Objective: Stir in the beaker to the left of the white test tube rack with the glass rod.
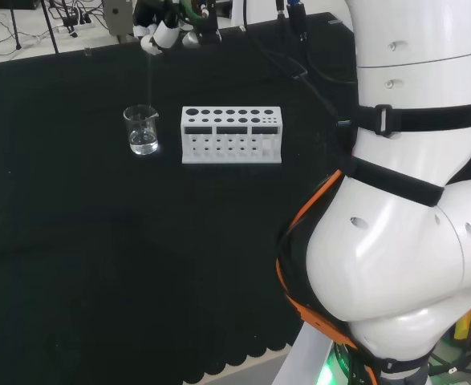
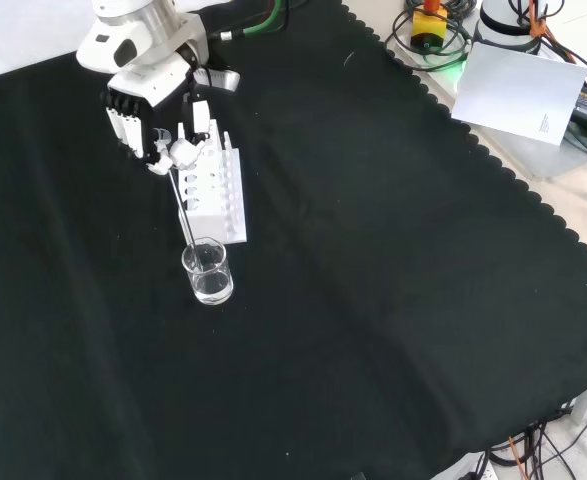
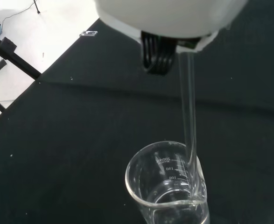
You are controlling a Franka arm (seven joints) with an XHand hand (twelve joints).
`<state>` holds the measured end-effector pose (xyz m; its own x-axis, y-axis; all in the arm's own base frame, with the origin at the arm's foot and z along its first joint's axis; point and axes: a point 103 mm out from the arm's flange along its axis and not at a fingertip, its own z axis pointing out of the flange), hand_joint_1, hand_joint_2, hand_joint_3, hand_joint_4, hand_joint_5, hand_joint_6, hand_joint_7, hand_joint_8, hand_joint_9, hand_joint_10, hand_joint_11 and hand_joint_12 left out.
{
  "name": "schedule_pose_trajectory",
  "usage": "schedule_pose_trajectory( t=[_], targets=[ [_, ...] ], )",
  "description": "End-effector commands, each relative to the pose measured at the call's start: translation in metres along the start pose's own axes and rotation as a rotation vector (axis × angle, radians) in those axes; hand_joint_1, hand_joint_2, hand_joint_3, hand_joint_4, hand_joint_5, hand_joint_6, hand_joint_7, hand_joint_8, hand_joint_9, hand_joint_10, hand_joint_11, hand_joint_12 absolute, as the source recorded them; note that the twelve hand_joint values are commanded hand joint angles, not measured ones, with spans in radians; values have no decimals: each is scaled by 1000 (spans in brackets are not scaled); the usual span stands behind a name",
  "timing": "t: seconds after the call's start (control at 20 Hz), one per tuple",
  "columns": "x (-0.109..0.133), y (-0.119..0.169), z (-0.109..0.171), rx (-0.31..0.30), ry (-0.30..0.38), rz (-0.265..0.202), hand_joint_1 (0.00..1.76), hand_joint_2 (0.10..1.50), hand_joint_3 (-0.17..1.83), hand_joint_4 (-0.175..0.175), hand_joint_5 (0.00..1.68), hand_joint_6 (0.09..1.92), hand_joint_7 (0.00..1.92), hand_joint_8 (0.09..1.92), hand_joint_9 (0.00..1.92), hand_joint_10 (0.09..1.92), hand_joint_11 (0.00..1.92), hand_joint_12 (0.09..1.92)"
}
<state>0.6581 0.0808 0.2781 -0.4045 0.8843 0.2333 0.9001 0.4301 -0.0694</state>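
Up close in the wrist view, the glass rod (image 3: 188, 107) drops straight from the hand (image 3: 169, 16) and its lower end sits inside the beaker (image 3: 167, 186), close against the inner wall, above a pool of clear liquid at the bottom. The front view gives what that view cannot: the hand (image 2: 163, 130) has its fingers curled around the rod's (image 2: 183, 210) top end, gripping it, and the rod slants down into the beaker's (image 2: 207, 271) mouth. In the head view the rod (image 1: 150, 80) is a faint thin line running from the hand (image 1: 159, 34) down to the beaker (image 1: 141, 130), which stands just left of the white test tube rack (image 1: 231, 135) on the black cloth (image 1: 99, 257). The arm's big white links (image 1: 404, 200) bulk up the right of the head view. In the front view the rack (image 2: 218, 190) sits just behind the beaker, partly under the hand.
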Motion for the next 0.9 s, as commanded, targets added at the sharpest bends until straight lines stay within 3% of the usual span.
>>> schedule_pose_trajectory(
  t=[0.05, 0.35, 0.9],
  targets=[
    [-4, -8, 13, 28, 16, 5, 1323, 584, 866, -175, 1122, 789, 1294, 985, 1598, 931, 1394, 1069],
    [14, -9, 24, 54, 8, 4, 1323, 585, 864, -175, 1121, 789, 1294, 986, 1598, 932, 1393, 1069],
    [59, 8, 32, 70, -4, -47, 1322, 588, 861, -175, 1120, 789, 1292, 987, 1597, 933, 1391, 1070]
  ],
)
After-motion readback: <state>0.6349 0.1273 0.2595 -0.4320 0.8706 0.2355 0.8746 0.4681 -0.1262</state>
